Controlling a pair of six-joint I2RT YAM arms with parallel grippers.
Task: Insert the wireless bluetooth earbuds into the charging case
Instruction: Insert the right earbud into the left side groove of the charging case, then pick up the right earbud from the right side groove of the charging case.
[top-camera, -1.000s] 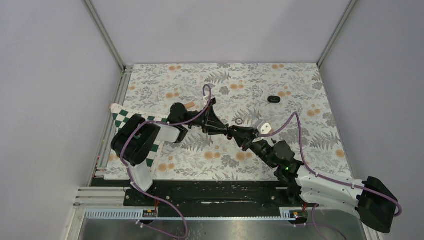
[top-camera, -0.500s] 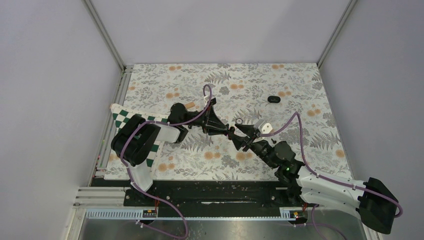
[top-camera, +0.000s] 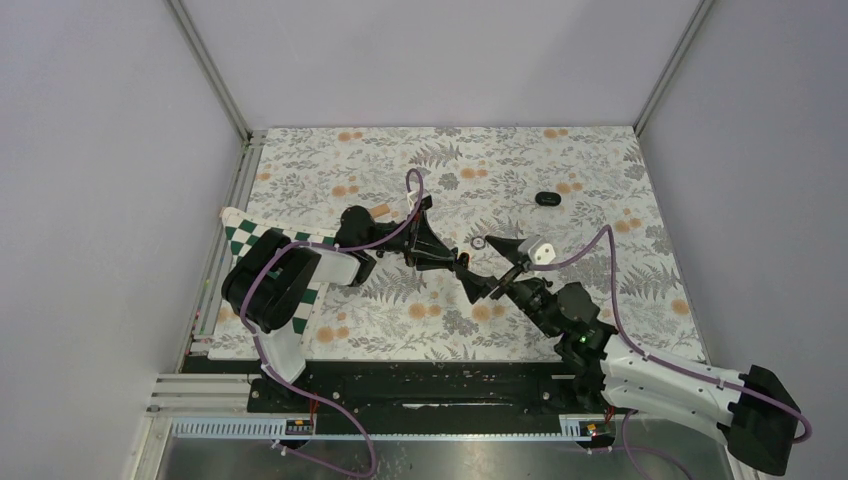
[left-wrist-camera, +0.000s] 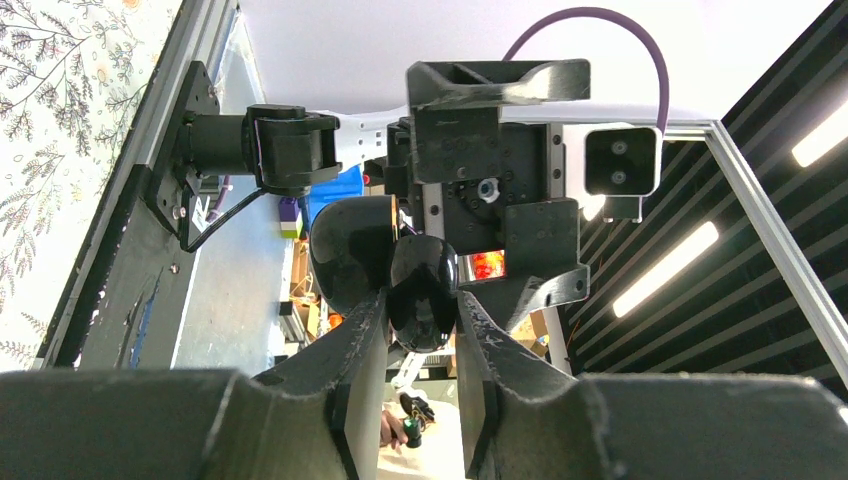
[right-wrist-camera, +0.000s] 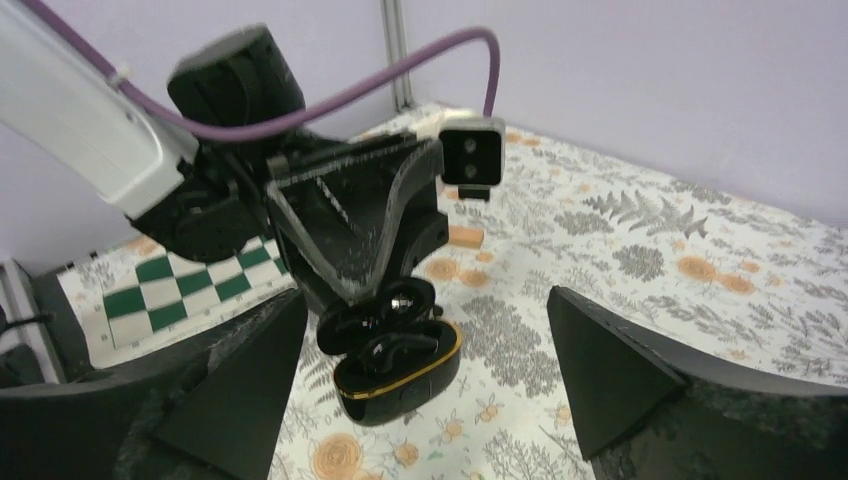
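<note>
Black glossy charging case (right-wrist-camera: 398, 368) with a gold-coloured rim, lid hinged open, is clamped at its sides between the left gripper (left-wrist-camera: 418, 318) fingers. It looks held up off the floral tablecloth (top-camera: 600, 170), around the middle of the table. In the right wrist view a rounded black earbud (right-wrist-camera: 392, 346) shape sits in the base well. A second glossy bump shows just behind it, but I cannot tell whether that is the other bud or part of the lid. The left wrist view shows the case pinched tight, lid tipped to the left of the base. The right gripper (top-camera: 490, 267) faces the case from just beside it, its fingers (right-wrist-camera: 240, 385) spread wide on either side of the case, touching nothing and holding nothing. On the cloth, a thin dark ring (top-camera: 480, 243) with a pale centre lies near the two grippers, toward the far side. A small dark oval item (top-camera: 546, 199) lies further back and to the right, well apart from both arms. A small tan piece (top-camera: 378, 210) sits by the left arm. A green and white checkerboard (top-camera: 238, 240) lies at the left edge.
</note>
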